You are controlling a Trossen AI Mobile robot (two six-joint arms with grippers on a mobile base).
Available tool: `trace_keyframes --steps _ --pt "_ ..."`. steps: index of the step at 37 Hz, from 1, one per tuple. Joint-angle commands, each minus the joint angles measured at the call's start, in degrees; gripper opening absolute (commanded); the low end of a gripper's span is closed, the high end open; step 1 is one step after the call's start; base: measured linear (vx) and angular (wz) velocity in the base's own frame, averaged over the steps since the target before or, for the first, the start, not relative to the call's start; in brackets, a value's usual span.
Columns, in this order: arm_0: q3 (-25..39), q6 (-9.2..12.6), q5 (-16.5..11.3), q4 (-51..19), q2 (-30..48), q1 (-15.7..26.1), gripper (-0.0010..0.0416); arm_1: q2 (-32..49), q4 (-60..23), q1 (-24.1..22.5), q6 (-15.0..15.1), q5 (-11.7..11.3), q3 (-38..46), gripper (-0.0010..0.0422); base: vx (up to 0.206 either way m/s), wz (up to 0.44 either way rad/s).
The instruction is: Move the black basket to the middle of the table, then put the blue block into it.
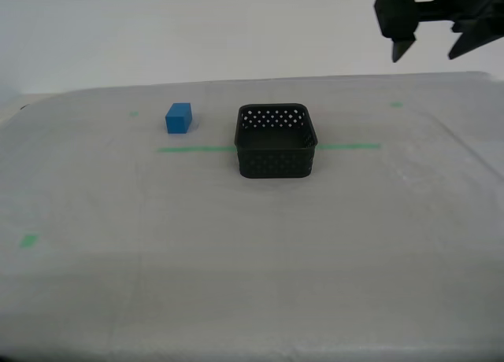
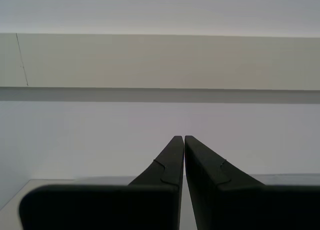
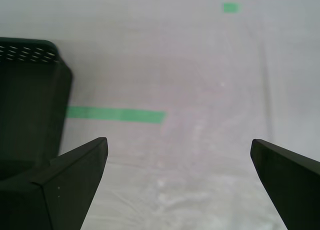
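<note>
Pale grey-white bench [image 1: 252,283] filled the exterior view, crossed by a long thin green tape line [image 1: 197,149] with small green tape bits [image 1: 29,240] scattered about. At its middle sat the small square black plastic basket [image 1: 276,142] with perforated low walls, empty, straddling the tape line. The small bright-blue rectangular block [image 1: 179,118] stood on the bench at the basket's ten o'clock, near it but apart. My first end effector [image 3: 179,155] hung above the bench with its jaws spread wide, nothing between them, the basket well away below and to the left. My second end effector [image 2: 183,140] was closed with fingertips together, holding nothing, aimed at a plain white wall [image 2: 160,65].
</note>
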Motion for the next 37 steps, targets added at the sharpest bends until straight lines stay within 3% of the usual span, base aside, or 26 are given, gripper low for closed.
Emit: trace_keyframes --steps 1,6,12,21,26,37 --pt "-1.95 -2.45 0.13 -1.36 -3.39 -2.34 0.04 0.0 0.33 -0.02 0.2 -0.04 0.09 0.0 0.0 0.0" --pt "-4.0 -4.59 0.15 -2.19 -7.37 -5.95 0.04 0.0 0.33 -0.02 0.2 -0.04 0.09 0.0 0.0 0.0" --pt "-4.68 -8.61 0.15 -2.84 -9.81 -8.94 0.04 0.0 0.33 -0.02 0.2 -0.04 0.11 0.0 0.0 0.0" --pt "-4.66 -8.57 0.48 -2.54 -9.53 -11.47 0.04 0.0 0.33 0.0 0.2 -0.04 0.09 0.0 0.0 0.0" --pt "-4.66 -8.57 2.05 -1.51 -9.53 -11.54 0.0398 0.0 0.33 0.0 0.2 -0.04 0.09 0.0 0.0 0.0" --pt "-4.48 -8.57 2.05 -0.31 -9.53 -11.5 0.0399 0.0 0.33 -0.02 0.2 -0.04 0.09 0.0 0.0 0.0"
